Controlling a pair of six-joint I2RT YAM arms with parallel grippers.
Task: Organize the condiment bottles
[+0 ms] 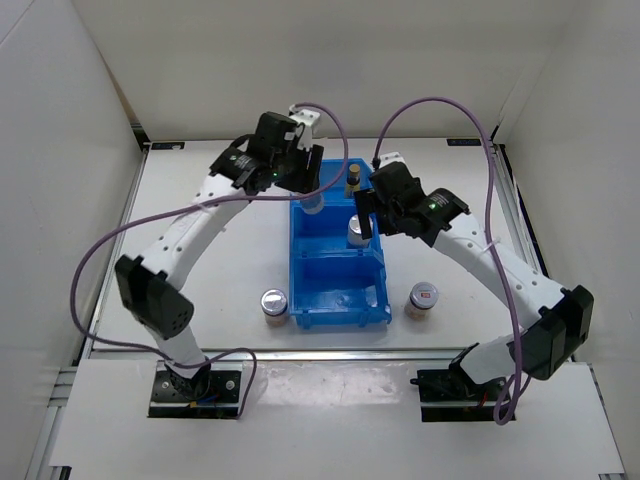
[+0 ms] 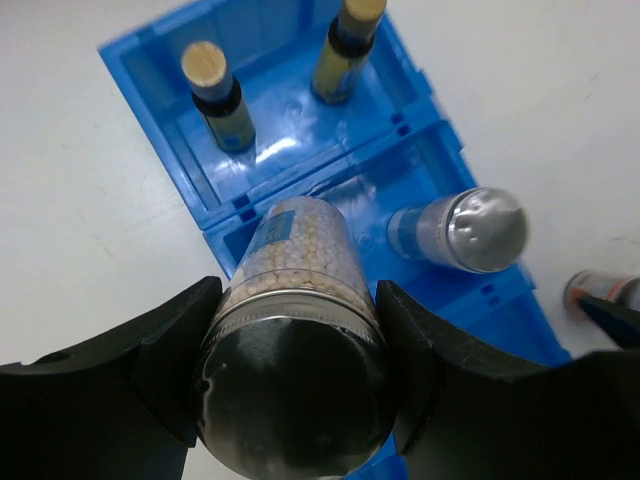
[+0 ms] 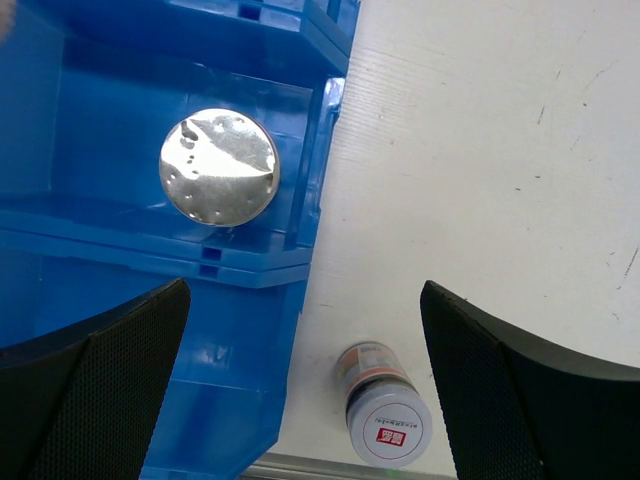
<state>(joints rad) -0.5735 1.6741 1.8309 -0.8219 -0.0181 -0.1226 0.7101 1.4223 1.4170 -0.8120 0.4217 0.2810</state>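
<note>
Now, left jar (image 1: 273, 302): on table (image 1: 200, 300), just beside bin (image 1: 340, 318).
Left gripper (image 2: 296, 310): clenched on shaker (image 2: 300, 250) over middle compartment.
Brown bottles (image 2: 220, 95) (image 2: 345, 45): upright, far compartment.
Second shaker (image 3: 219, 166): upright, middle compartment.
Right gripper (image 3: 303, 300): released, above bin's right wall.
Right jar (image 1: 422, 298): on table, near bin.

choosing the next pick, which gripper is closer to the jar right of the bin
Right. The right gripper hangs open over the bin at its right wall, the jar close by; the left gripper holds a shaker across the bin.
</note>
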